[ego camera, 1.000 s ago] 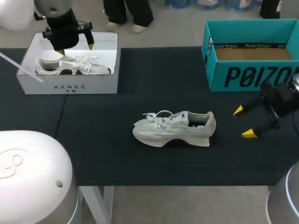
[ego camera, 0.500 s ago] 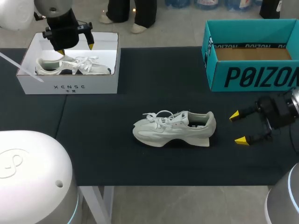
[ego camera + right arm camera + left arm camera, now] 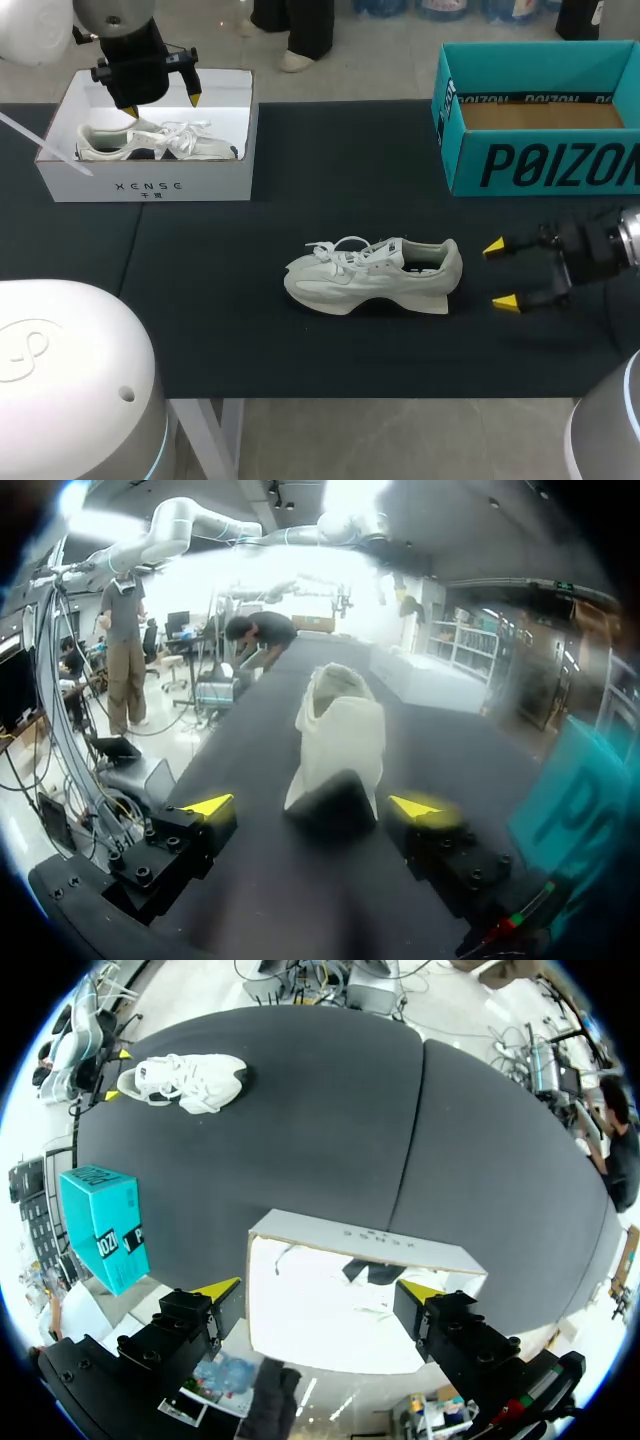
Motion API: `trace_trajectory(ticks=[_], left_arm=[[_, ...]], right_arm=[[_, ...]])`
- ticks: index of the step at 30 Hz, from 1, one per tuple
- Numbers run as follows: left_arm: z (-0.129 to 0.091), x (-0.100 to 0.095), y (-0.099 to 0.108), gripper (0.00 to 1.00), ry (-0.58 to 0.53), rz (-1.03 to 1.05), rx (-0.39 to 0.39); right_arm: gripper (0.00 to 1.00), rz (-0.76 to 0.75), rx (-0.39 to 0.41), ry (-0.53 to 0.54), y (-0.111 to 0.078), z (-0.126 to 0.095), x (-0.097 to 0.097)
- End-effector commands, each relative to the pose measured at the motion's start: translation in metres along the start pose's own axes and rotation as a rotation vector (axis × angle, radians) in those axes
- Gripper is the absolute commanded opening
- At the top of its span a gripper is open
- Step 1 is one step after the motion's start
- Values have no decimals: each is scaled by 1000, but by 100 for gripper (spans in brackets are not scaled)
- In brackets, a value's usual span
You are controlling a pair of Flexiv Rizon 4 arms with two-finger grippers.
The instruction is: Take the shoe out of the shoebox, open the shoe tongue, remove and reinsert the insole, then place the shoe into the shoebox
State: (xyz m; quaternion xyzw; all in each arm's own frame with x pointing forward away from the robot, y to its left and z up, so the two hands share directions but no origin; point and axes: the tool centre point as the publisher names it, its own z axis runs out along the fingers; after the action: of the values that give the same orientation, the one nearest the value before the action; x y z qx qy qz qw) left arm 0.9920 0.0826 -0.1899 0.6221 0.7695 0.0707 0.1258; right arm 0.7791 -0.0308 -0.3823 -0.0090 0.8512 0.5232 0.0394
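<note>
A white sneaker (image 3: pixel 375 275) stands upright on the black table (image 3: pixel 250 340), toe to the left and heel to the right. My right gripper (image 3: pixel 499 274) is open just right of the heel, yellow tips pointing at it without touching. In the right wrist view the sneaker (image 3: pixel 340 735) lies heel-first straight ahead of the open gripper (image 3: pixel 312 806). My left gripper (image 3: pixel 160 104) hangs open over the white shoebox (image 3: pixel 150 185), which holds a second white sneaker (image 3: pixel 155 142). In the left wrist view that shoebox (image 3: pixel 365 1245) lies under the open gripper (image 3: pixel 320 1288).
An open teal shoebox (image 3: pixel 540 165) stands at the back right, its floor bare cardboard. It also shows in the left wrist view as the teal shoebox (image 3: pixel 105 1225), and beside the right gripper as the teal shoebox (image 3: pixel 580 800). A seam splits the table mat.
My right gripper has moved left across the table toward the sneaker's heel, staying open. The left arm and both sneakers have not moved.
</note>
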Motion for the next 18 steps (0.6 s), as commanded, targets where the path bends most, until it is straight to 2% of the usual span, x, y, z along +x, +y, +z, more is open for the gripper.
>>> trace_trajectory(ticks=[1,18], left_arm=[[0,0,0,100,1,1,0],[0,0,0,100,1,1,0]], right_arm=[[100,7,-32,14,-10,11,-11],[100,-22,-64,28,-2,42,-21]])
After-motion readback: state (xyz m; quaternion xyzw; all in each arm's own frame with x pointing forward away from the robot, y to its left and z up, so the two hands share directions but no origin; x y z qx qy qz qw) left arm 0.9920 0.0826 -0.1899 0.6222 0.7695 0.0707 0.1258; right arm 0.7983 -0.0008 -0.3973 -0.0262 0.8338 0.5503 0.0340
